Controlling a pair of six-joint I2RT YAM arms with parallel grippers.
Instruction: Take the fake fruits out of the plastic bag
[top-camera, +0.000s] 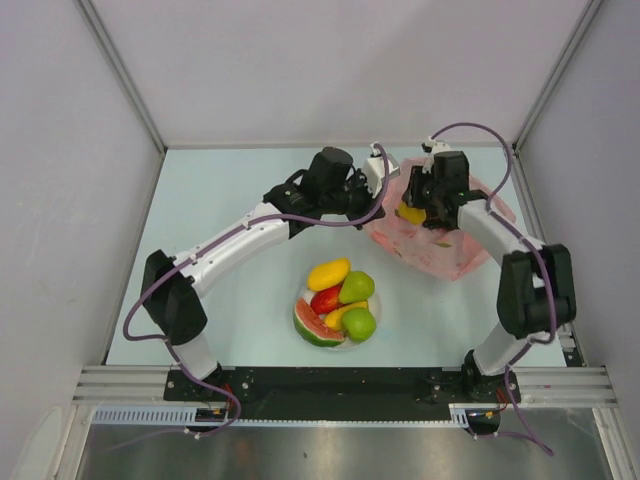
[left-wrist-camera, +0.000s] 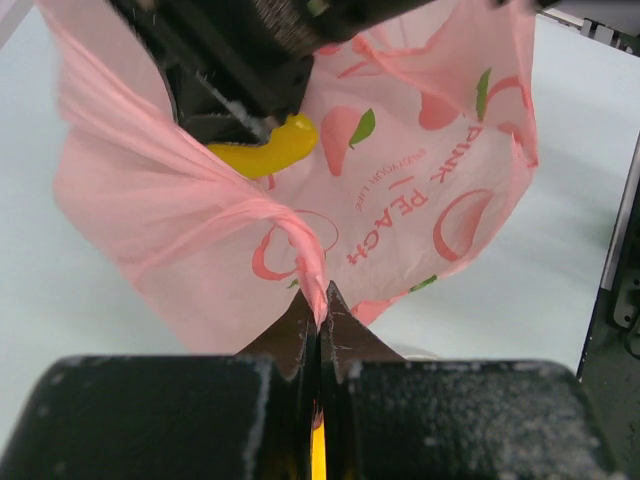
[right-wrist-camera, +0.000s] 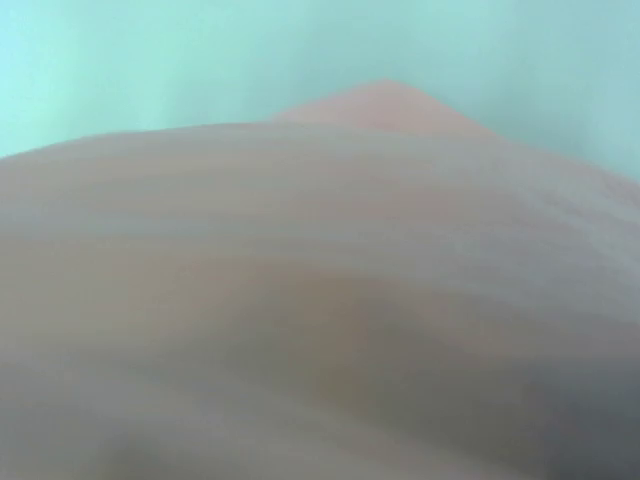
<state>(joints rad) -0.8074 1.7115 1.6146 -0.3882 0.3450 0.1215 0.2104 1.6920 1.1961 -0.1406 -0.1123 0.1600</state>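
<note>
The pink plastic bag (top-camera: 440, 240) lies at the back right, with its mouth held up. My left gripper (left-wrist-camera: 320, 296) is shut on a bunched edge of the bag (left-wrist-camera: 400, 200); it shows in the top view (top-camera: 378, 180) at the bag's left rim. My right gripper (top-camera: 420, 205) reaches into the bag's mouth and is shut on a curved yellow piece (left-wrist-camera: 268, 150), which also shows in the top view (top-camera: 409, 213). The right wrist view shows only blurred pink film (right-wrist-camera: 330, 280). The yellow-orange mango (top-camera: 329, 272), red mango (top-camera: 325, 299), two green pears (top-camera: 357, 287) and watermelon slice (top-camera: 315, 328) lie in the bowl. The grape bunch is hidden.
The white round bowl (top-camera: 380, 304) stands at the table's middle front, between the two arm bases. Grey walls close the table on the left, back and right. The left arm (top-camera: 240, 240) stretches diagonally across the left half.
</note>
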